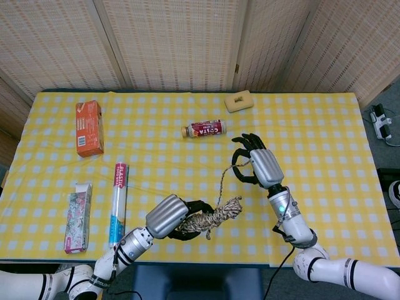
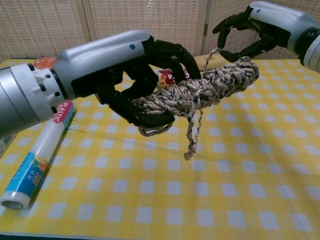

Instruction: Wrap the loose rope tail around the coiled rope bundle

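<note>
A yellow checked cloth [image 1: 325, 137] covers the counter. An orange box [image 1: 89, 127] lies at the far left, with a floral packet [image 1: 77, 217] and a plastic-wrap roll [image 1: 117, 203] side by side nearer the front edge. A Costa bottle [image 1: 204, 129] lies on its side mid-counter, a tan sponge-like block [image 1: 239, 100] beyond it.

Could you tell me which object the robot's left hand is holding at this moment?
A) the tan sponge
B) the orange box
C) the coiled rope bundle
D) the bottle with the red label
C: the left hand has its dark fingers wrapped around one end of the coiled rope bundle and holds it above the yellow checked table, while the right hand pinches the loose rope tail.
</note>
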